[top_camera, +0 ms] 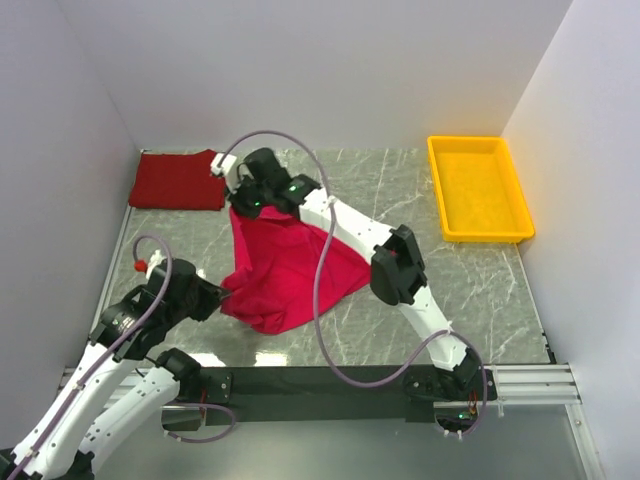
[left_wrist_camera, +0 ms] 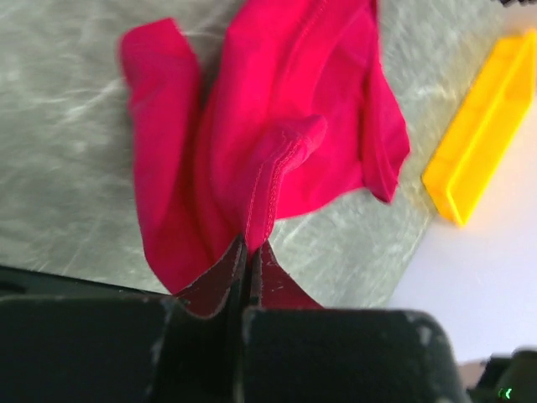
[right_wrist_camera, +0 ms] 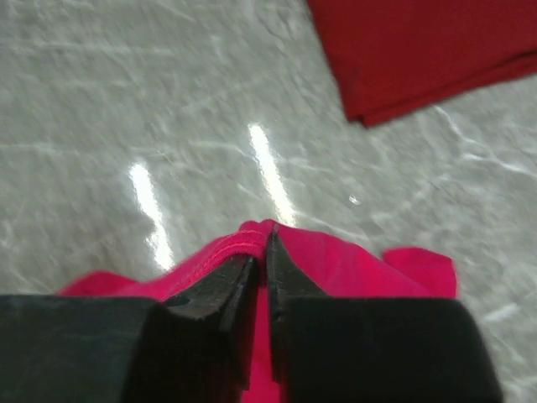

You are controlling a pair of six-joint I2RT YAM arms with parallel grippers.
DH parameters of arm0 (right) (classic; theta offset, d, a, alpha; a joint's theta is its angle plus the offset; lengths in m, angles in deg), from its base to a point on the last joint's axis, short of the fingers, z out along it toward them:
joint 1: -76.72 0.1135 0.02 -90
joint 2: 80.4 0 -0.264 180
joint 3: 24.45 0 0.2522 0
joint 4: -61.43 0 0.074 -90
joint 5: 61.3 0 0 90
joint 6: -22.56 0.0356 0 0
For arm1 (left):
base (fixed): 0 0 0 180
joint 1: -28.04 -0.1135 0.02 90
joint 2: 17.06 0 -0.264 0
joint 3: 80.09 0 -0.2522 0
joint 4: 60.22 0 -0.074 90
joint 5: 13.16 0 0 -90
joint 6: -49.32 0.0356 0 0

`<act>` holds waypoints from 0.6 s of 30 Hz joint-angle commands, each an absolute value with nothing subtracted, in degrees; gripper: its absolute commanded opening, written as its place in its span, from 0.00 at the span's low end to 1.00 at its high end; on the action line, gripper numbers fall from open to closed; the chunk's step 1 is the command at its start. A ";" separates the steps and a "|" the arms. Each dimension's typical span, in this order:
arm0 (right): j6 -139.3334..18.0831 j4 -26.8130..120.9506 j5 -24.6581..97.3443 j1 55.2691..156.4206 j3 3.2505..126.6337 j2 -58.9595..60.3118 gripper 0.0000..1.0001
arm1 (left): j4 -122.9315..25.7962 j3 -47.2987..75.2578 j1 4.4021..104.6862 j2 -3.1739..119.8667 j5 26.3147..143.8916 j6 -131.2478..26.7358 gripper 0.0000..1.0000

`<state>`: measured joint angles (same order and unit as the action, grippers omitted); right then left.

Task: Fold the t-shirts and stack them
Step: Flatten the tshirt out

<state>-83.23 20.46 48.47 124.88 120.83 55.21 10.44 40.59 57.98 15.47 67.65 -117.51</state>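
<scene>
A bright crimson t-shirt (top_camera: pixel 290 270) hangs bunched between my two grippers over the middle of the table. My left gripper (top_camera: pixel 222 292) is shut on its near left edge, and the cloth's hem runs into the closed jaws in the left wrist view (left_wrist_camera: pixel 268 168). My right gripper (top_camera: pixel 240 205) is shut on its far edge, with a hem pinched at the tips in the right wrist view (right_wrist_camera: pixel 260 243). A darker red t-shirt (top_camera: pixel 178 181) lies folded flat at the far left corner; it also shows in the right wrist view (right_wrist_camera: pixel 419 50).
A yellow plastic tray (top_camera: pixel 478 187) sits at the far right, also in the left wrist view (left_wrist_camera: pixel 478 143). White walls close in the marbled table (top_camera: pixel 470 290) on three sides. The right arm (top_camera: pixel 400 265) stretches diagonally across the table.
</scene>
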 commanded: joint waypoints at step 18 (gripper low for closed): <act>-87.62 16.13 60.05 110.83 105.30 39.94 0.76 | 1.81 32.27 57.58 24.92 54.68 -104.78 0.83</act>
<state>-81.90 21.05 48.49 117.73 112.33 50.86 12.54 31.87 57.98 19.74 54.14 -116.49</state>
